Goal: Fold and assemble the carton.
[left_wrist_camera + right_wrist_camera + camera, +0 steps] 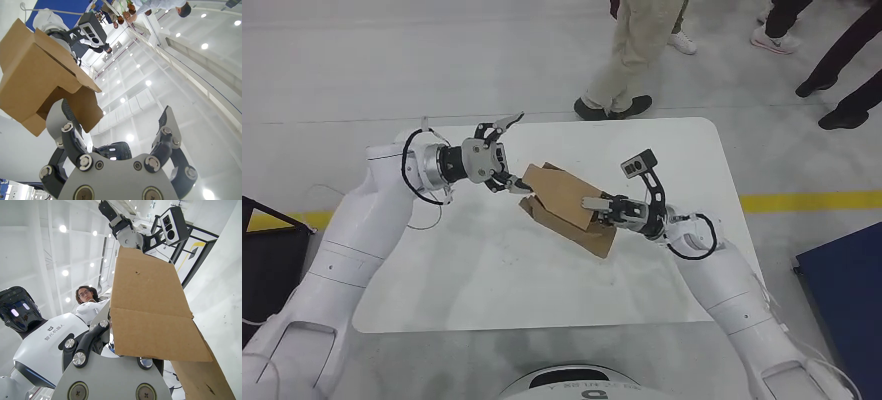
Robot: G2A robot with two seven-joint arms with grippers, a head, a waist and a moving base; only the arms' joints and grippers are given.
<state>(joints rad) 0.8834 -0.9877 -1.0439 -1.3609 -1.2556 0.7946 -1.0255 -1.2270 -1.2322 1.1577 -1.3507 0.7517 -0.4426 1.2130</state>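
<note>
Grips one end of the carton [557,190] tight with the right gripper [592,205]. Holds the left gripper [116,106] wide open at the carton's other end, one finger against a flap.

The carton [567,205] lies near the middle of the table [492,280], between the two arms. The left end effector [510,153] is at the carton's left end, one finger against a flap and the other well apart from it. The right end effector [594,205] is at its right end, clasping a panel there.
</note>
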